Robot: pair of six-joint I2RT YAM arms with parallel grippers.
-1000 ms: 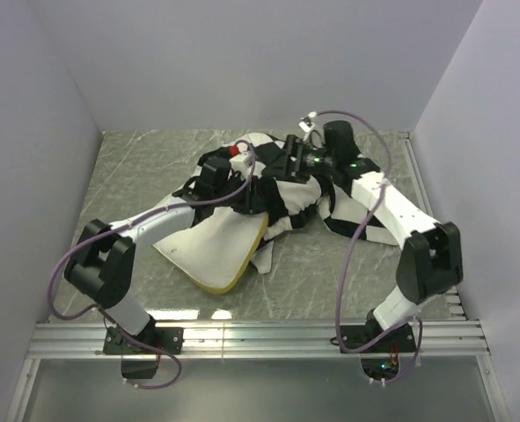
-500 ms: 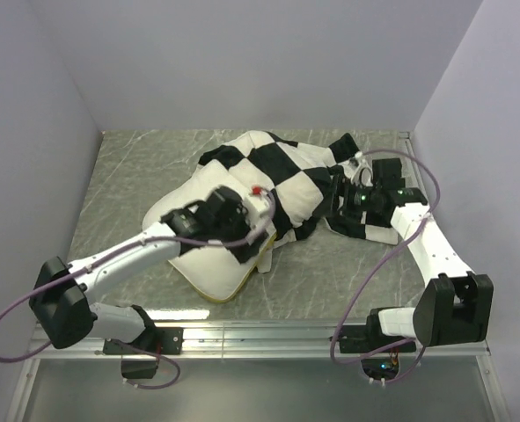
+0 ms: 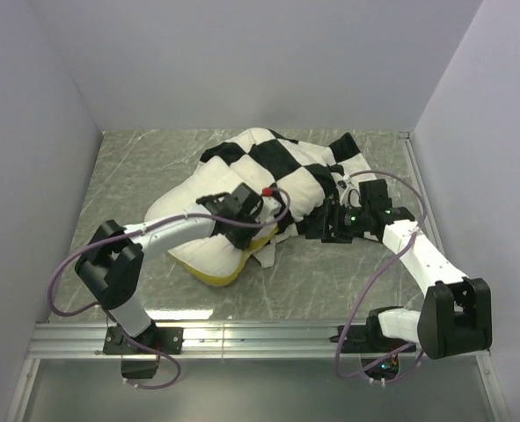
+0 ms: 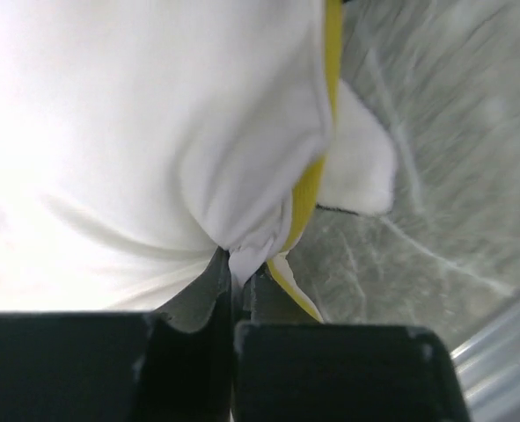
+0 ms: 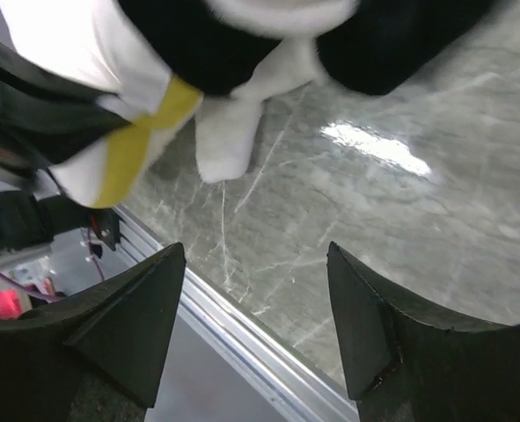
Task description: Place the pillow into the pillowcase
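- The left fingers pinch tight on a fold of the plump cream-white pillow by its yellow band; it lies partly inside the black-and-white checked fabric pillowcase
- The right fingers stand wide, empty
- Judged best: right grips the case's hem while left pushes inward

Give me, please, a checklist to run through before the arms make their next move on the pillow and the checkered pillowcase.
1. left gripper grips the pillow: ok, shut on a pinch of white fabric beside the yellow band.
2. right gripper holds the pillowcase: not ok, it is open and empty above the table.
3. Pillow fully inside the pillowcase: not ok, its near end with the yellow band lies outside.
4. Pillowcase mouth spread open: cannot tell, bunched fabric and the arms hide it.
5. Grippers apart from each other: ok in the top view.
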